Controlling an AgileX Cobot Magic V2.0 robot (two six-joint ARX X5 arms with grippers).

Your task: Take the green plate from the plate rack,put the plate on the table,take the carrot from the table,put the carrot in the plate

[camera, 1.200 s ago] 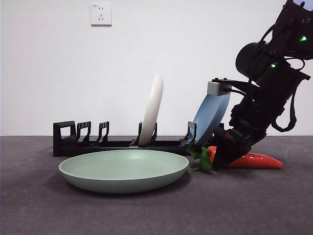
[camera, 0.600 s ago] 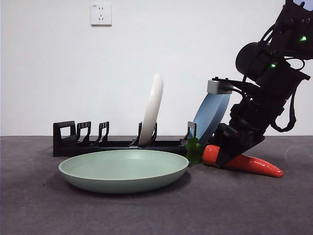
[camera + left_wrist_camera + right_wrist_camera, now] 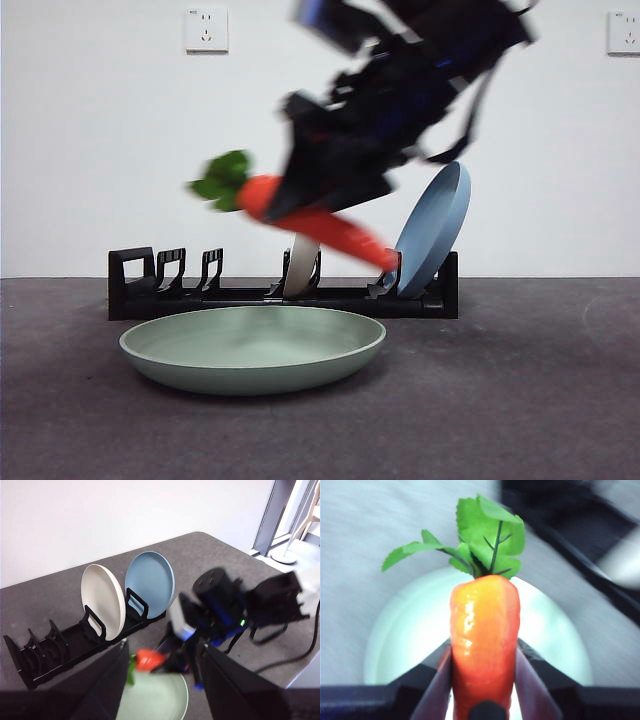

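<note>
Carrot (image 3: 484, 645) fills the near part of the right wrist view: a glossy orange-red toy, tapered, with crinkled green leaves at its thick end. It looks light, stiff and slick, so it could slide lengthwise or swivel in a loose hold. A safe hold is probably across the thicker body, where the jaws get the most surface, and not on the floppy leaves. The right gripper (image 3: 484, 672) is clenched on exactly that stretch, one black jaw pressed to each side of the body, closed down to the carrot's width.

From the front, the green plate (image 3: 253, 347) is nearest, lying flat on the dark grey table (image 3: 520, 420), at about 7 o'clock from the middle of the view. It is empty. The carrot hangs in the air above it, clear of it, tilted, with its leaves toward 10 o'clock and its thin tip toward 4 o'clock. The dark arm and gripper are blurred with motion.

Behind the plate stands the plate rack (image 3: 180, 285), long, low and black. A blue plate (image 3: 435, 235) leans in its end slot; a cream-white plate (image 3: 102, 600) stands beside it, mostly hidden from the front by the arm.

The left gripper (image 3: 162, 680) waits high above the table, jaws about half open and holding nothing.
</note>
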